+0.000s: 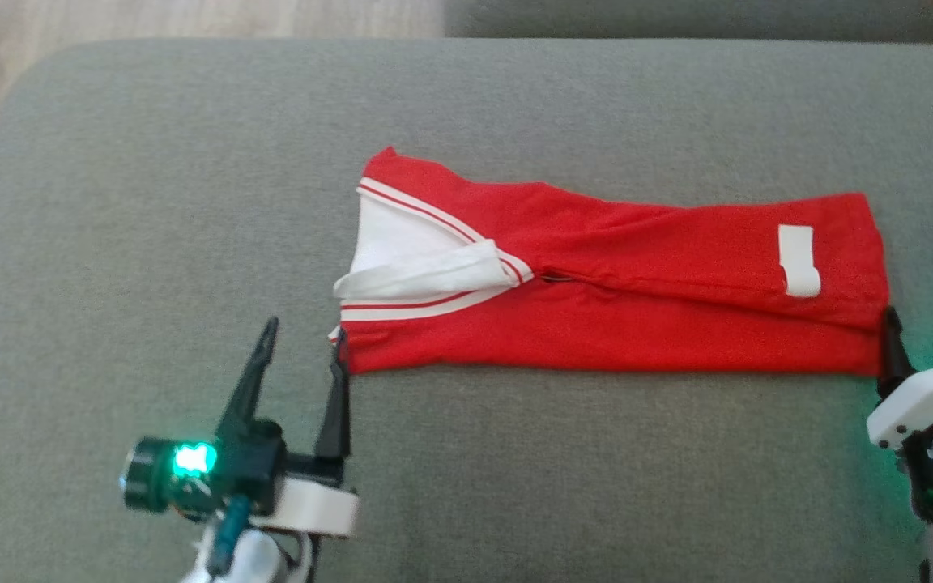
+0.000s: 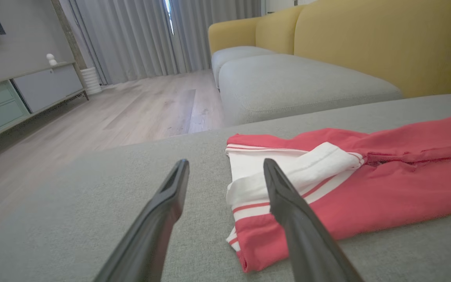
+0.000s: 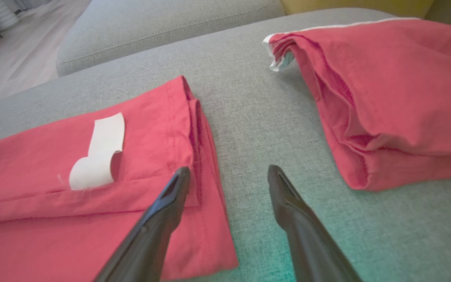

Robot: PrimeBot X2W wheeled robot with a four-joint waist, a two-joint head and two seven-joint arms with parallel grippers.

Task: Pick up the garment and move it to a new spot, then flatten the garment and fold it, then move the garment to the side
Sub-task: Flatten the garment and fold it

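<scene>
Two red garments are counted: one folded garment (image 1: 612, 300) and one second garment (image 3: 397, 98). One white label (image 1: 798, 259) is recorded on the folded one. Two grippers are counted, left gripper (image 1: 306, 330) and right gripper (image 1: 918, 320), two dark fingers each. Three grey cushions (image 2: 307, 82) are counted in the left wrist view.

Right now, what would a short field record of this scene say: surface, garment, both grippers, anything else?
surface: grey fabric sofa cushion
garment: red cloth garment with white striped trim, folded into a long strip, lying flat
label: white tag near hem end
left gripper: jaws open, empty, at trim-end corner
right gripper: jaws open, empty, at hem-end corner
other: second red folded garment further right
</scene>
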